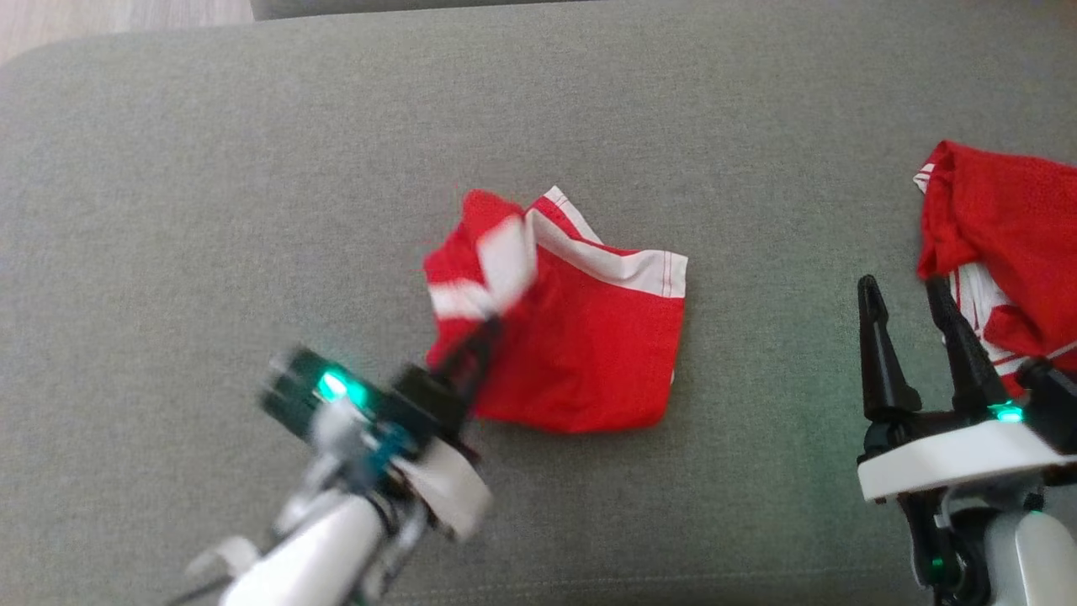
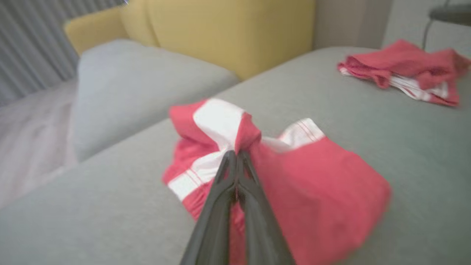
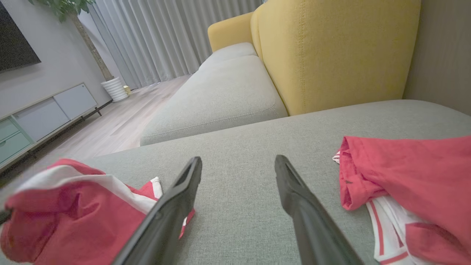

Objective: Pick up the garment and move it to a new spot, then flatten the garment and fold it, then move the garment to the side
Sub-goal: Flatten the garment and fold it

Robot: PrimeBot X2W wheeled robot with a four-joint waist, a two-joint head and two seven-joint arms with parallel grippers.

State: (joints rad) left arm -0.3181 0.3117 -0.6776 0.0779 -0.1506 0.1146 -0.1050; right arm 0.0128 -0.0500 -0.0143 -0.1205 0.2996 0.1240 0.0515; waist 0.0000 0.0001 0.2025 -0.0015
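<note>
Fabric looks light and limp; the left tool (image 2: 234,154) pinches the red garment (image 1: 589,353) at its firmer white-banded edge, while the right tool (image 1: 900,286) stands spread, empty.

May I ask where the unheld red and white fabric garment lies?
That red and white garment lies far right in head view, beside the right gripper.

Grey fabric seat cushion (image 1: 252,168), broad and flat, in the foreground. A 2nd grey cushion (image 3: 220,92) adjoins its far edge. A yellow upholstered backrest (image 3: 331,55) stands upright alongside the 2nd cushion. A crumpled red-and-white cloth heap (image 1: 1001,227) lies at the right side of the near cushion. Beyond: pale wooden floor (image 3: 121,125), grey pleated curtains (image 3: 165,36), 1 white ribbed pot (image 3: 114,89) holding a plant, a low cabinet (image 3: 44,114) against the wall, a dark screen (image 3: 14,44) above it.
</note>
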